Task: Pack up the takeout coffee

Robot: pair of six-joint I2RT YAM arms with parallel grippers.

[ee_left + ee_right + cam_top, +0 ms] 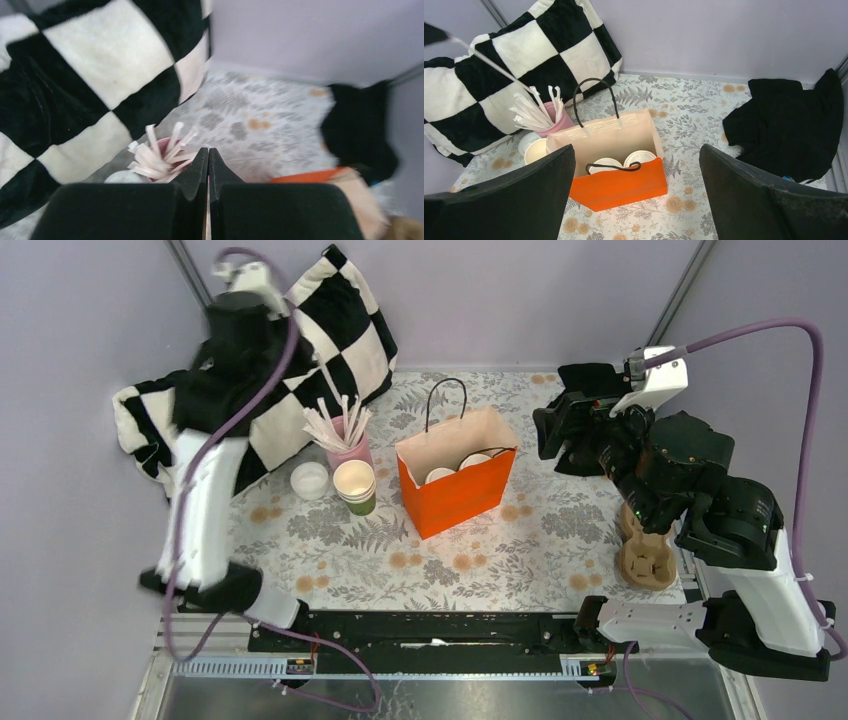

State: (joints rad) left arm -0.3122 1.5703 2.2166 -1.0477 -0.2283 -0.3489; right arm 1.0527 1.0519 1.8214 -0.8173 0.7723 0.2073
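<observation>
Lidded cups (605,164) in bag (619,189) (stick cup (560,122) leftward)

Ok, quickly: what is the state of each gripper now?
The left gripper is closed, apparently pinching one white stick.
The right gripper is open, holding nothing.

I work in a robot lab's test cell: my two arms (205,510) are bolted to a black rail (440,625) at the near edge of a floral-print desk (560,530), boxed in by plain lilac walls (520,300), metal struts (690,280) and trailing purple cable (760,329).
</observation>
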